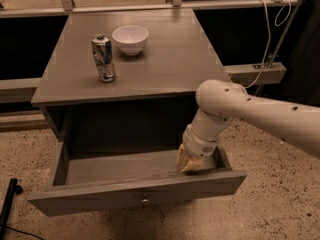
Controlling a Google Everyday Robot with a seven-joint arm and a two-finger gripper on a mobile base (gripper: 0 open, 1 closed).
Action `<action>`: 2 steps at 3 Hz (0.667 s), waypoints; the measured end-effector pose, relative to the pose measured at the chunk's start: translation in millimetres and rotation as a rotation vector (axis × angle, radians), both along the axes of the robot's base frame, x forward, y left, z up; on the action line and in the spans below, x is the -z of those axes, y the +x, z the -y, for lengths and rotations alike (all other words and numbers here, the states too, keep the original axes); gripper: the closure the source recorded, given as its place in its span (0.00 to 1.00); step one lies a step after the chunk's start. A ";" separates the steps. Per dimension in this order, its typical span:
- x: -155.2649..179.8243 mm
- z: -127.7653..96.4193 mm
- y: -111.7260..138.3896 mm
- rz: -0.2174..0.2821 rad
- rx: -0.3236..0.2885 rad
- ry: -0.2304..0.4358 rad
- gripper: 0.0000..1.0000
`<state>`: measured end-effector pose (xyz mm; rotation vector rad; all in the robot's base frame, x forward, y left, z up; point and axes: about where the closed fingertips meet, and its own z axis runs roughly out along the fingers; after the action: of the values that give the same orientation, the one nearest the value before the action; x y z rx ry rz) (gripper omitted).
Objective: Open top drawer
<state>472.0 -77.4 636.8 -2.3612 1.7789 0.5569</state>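
The top drawer [135, 191] is a grey wooden drawer with a small round metal knob [145, 201] at the centre of its front panel. It stands pulled far out from the grey cabinet [165, 59], and its inside looks empty. My gripper [191, 162] hangs on the white arm [240, 109] from the right and reaches down into the drawer's right end, just behind the front panel. The drawers below are hidden.
A drink can [103, 58] and a white bowl [130, 39] stand on the cabinet top at the back left. A white cable [272, 29] hangs at the right. A black object [9, 199] lies on the speckled floor at the lower left.
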 end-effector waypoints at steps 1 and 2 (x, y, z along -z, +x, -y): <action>-13.7 -0.1 -12.3 -0.014 -0.031 0.027 1.00; -13.6 -4.9 -10.9 -0.008 -0.036 0.030 1.00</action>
<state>461.1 -72.5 650.4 -2.3789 1.7218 0.5946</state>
